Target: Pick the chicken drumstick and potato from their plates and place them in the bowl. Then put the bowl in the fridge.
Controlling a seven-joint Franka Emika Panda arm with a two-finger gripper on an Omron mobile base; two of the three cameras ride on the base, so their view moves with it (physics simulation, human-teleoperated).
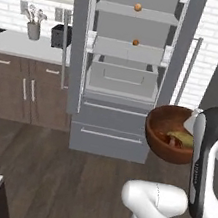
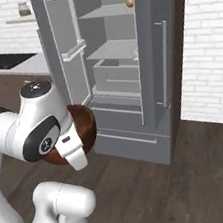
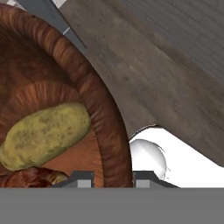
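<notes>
Two fingertips of the gripper [image 3: 113, 179] pinch the rim of the bowl [image 3: 94, 94], one inside and one outside the wall, holding it raised above the dark wood floor [image 1: 46, 161] in front of the open fridge [image 1: 123, 68]. The arm is folded, its elbow high beside the bowl. Inside lie the potato [image 3: 43, 133] and, beneath it, the chicken drumstick [image 3: 30, 178], cut off by the hand view's lower edge. From the right, the forearm covers much of the bowl.
</notes>
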